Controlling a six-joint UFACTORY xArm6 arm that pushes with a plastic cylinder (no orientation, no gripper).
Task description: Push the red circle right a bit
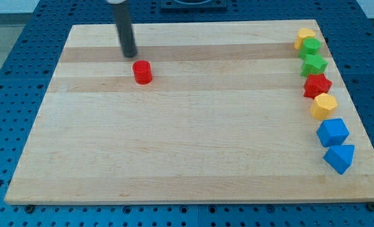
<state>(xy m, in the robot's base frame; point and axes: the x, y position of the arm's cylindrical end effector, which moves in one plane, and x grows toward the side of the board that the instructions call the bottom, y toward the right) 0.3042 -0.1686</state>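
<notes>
The red circle [142, 72], a small red cylinder, stands on the wooden board [174, 139] in the upper left part of the view. My tip [130, 54] is just above and a little to the left of it, a small gap apart. The rod rises from there to the view's top edge.
A column of blocks runs down the board's right edge: a yellow block [304, 38], a green block [311, 46], a green star [313, 64], a red star [316, 85], a yellow hexagon [324, 106], a blue cube [333, 132] and a blue triangle [340, 157].
</notes>
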